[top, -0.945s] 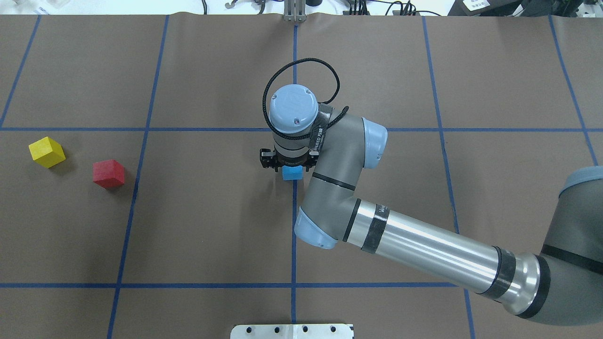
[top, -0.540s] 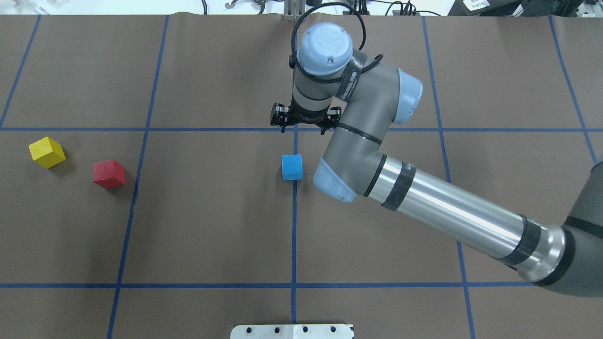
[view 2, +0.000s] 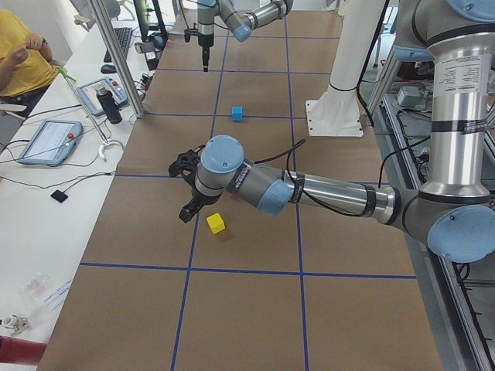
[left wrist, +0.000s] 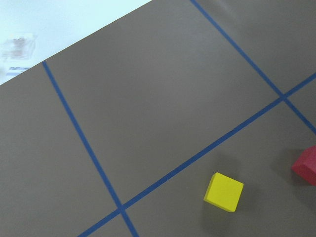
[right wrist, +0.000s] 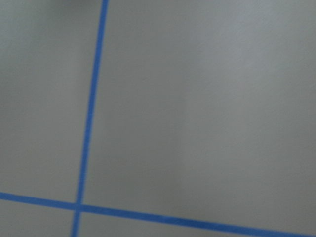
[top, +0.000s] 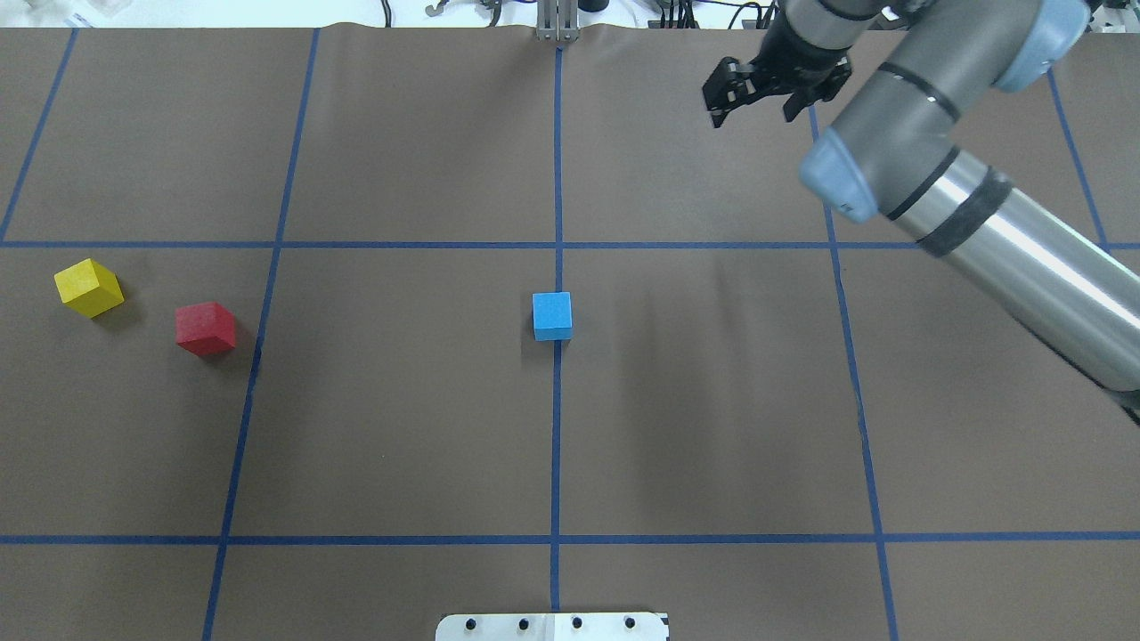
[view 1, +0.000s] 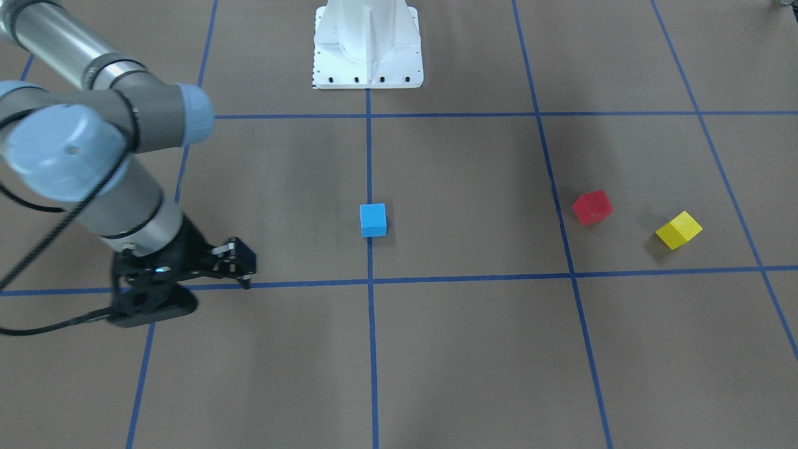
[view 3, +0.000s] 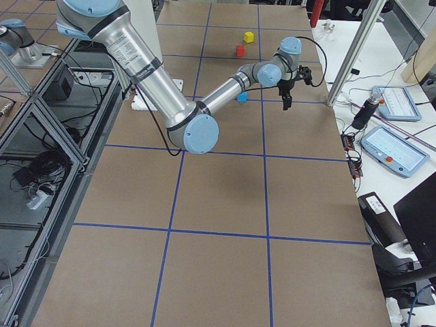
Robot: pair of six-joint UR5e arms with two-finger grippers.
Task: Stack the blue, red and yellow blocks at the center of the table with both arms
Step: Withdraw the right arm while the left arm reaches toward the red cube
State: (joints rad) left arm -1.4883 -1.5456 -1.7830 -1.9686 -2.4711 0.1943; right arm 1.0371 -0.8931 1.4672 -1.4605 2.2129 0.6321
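The blue block (top: pixel 552 316) sits alone at the table's center on the blue grid line, also in the front view (view 1: pixel 373 219). The red block (top: pixel 205 328) and the yellow block (top: pixel 88 288) lie apart at the table's left side. My right gripper (top: pixel 753 116) is open and empty, high over the far right part of the table, well away from the blue block. My left gripper (view 2: pixel 182 189) shows only in the exterior left view, hovering beside the yellow block (view 2: pixel 216 223); it is open. The left wrist view shows the yellow block (left wrist: pixel 223 191) and the red block's edge (left wrist: pixel 306 165).
The white robot base plate (top: pixel 552 626) is at the near table edge. A white side bench with tablets (view 2: pixel 50 141), metal posts and a seated operator (view 2: pixel 23 58) runs along the far edge. Blue tape lines grid the brown table cover.
My right gripper has left the blue block, risen and swung away to the far right. The blue block stays at the center. The red and yellow blocks have not moved.
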